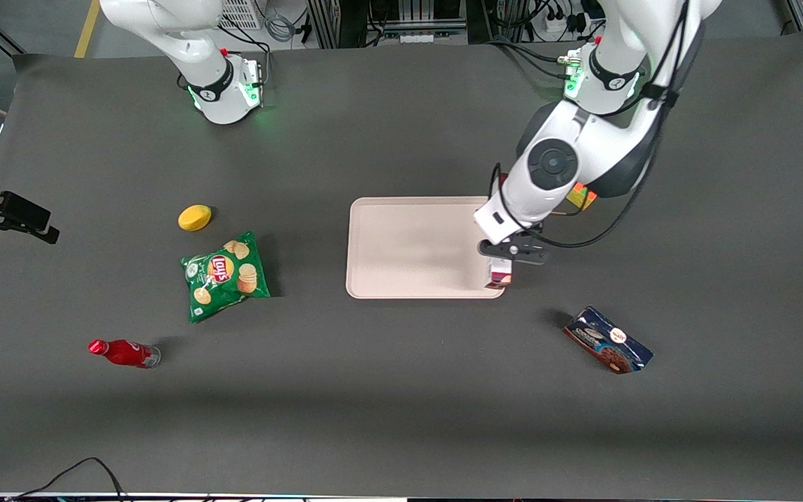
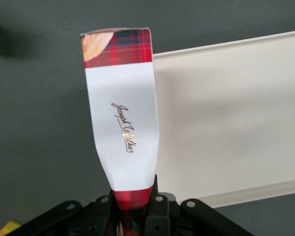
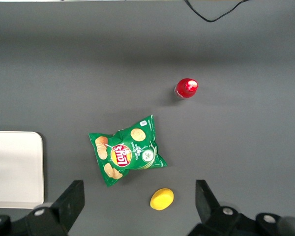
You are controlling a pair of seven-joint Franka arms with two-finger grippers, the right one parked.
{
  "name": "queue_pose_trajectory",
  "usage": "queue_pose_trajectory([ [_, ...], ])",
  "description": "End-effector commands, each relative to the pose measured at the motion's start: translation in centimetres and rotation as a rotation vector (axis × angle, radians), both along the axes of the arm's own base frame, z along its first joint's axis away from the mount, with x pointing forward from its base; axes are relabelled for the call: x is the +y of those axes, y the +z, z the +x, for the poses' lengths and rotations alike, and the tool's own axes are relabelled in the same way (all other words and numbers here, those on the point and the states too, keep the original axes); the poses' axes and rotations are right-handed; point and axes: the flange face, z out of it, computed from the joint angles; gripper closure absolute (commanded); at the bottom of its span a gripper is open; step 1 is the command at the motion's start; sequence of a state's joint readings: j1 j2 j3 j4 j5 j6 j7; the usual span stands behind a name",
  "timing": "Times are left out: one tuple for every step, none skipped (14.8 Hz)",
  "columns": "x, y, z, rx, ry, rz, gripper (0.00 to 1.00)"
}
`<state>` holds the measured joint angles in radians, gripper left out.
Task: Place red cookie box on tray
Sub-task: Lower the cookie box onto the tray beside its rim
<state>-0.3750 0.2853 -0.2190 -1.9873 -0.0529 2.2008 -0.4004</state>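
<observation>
The dark worktop point(image 1: 401, 390) is topped by the pale tray point(image 1: 408, 247). Over the tray's edge toward the working arm's end, the red cookie box point(image 2: 122, 118) is held on end, pinched at one tip by the hand point(image 2: 136, 209). A green crisp bag point(image 1: 224, 275), blue cookie package point(image 1: 607, 340), red bottle point(image 1: 123, 353) and yellow lemon point(image 1: 194, 217) are spread around

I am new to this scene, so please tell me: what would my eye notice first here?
First, the gripper shut on the red cookie box, hanging over the tray's edge at the working arm's end. Next, the green chip bag toward the parked arm's end, with the yellow lemon beside it and the red bottle nearer the camera.
</observation>
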Motion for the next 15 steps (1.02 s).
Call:
queue_pose_trajectory([
  [-2.2, -2.3, -1.3, -0.050, 0.043, 0.004, 1.00],
  [-2.2, -3.1, -1.4, -0.056, 0.046, -0.003, 0.99],
  [-2.1, -4.0, -1.8, -0.067, 0.045, -0.011, 0.99],
  [-1.9, -5.0, -2.3, -0.086, 0.046, -0.024, 0.99],
  [-1.6, -5.9, -2.7, -0.103, 0.050, -0.036, 0.98],
  [-1.5, -6.5, -2.7, -0.113, 0.053, -0.044, 0.98],
  [-1.3, -6.9, -2.6, -0.112, 0.058, -0.042, 0.98],
  [-1.3, -7.1, -2.5, -0.116, 0.055, -0.042, 0.98],
  [-1.4, -7.5, -2.4, -0.126, 0.058, -0.048, 0.98],
  [-1.3, -7.8, -2.3, -0.132, 0.067, -0.050, 0.98],
  [-1.7, -8.3, -2.5, -0.132, 0.060, -0.052, 0.98],
  [-1.4, -8.6, -2.3, -0.132, 0.064, -0.045, 0.98],
  [-1.3, -8.8, -2.3, -0.132, 0.064, -0.039, 0.97],
  [-1.1, -8.8, -2.2, -0.135, 0.065, -0.035, 0.92],
  [-1.0, -8.8, -2.1, -0.134, 0.068, -0.033, 0.87],
])
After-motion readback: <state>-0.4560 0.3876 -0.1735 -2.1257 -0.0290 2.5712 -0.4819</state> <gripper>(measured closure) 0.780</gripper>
